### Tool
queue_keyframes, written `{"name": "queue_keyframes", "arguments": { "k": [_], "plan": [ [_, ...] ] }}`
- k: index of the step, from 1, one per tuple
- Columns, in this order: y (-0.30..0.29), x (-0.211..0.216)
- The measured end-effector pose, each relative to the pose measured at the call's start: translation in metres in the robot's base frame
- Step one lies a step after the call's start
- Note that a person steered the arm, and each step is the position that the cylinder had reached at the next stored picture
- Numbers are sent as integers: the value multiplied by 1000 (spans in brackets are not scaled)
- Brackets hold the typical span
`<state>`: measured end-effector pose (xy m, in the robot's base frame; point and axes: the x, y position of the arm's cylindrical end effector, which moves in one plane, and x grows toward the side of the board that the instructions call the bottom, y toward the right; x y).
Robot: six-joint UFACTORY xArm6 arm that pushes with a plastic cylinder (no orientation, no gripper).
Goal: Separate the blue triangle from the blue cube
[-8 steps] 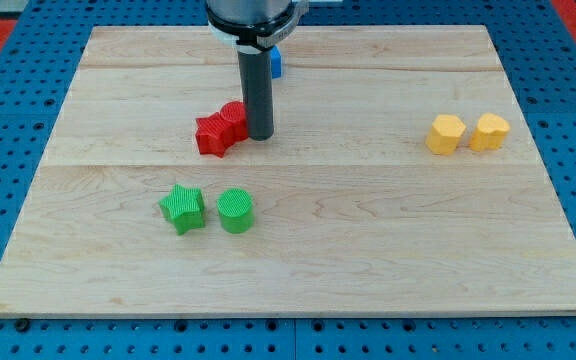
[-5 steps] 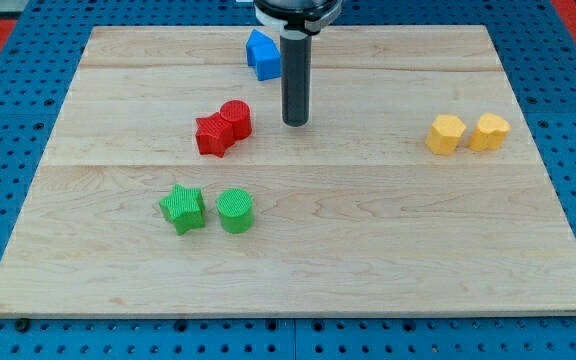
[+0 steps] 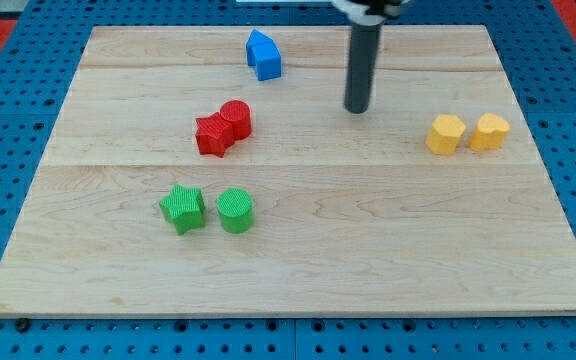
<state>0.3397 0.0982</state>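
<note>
Two blue blocks sit pressed together near the view's top, left of centre: the blue triangle at the upper left and the blue cube at the lower right, touching. My tip stands on the board to the right of them and slightly lower, about a rod's length away, touching no block.
A red star and red cylinder touch left of centre. A green star and green cylinder sit lower left. Two yellow blocks sit side by side at the right. The wooden board lies on blue pegboard.
My tip has moved to the right and a little up, from beside the red blocks to right of the blue pair. The blue blocks came into full view; no block moved.
</note>
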Motion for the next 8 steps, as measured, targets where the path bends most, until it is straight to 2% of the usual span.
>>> {"name": "queue_keyframes", "arguments": {
  "k": [1, 2, 3, 4, 5, 8],
  "plan": [
    [-15, -45],
    [-76, -90],
    [-140, -117],
    [-192, -104],
    [-197, -68],
    [-171, -108]
  ]
}}
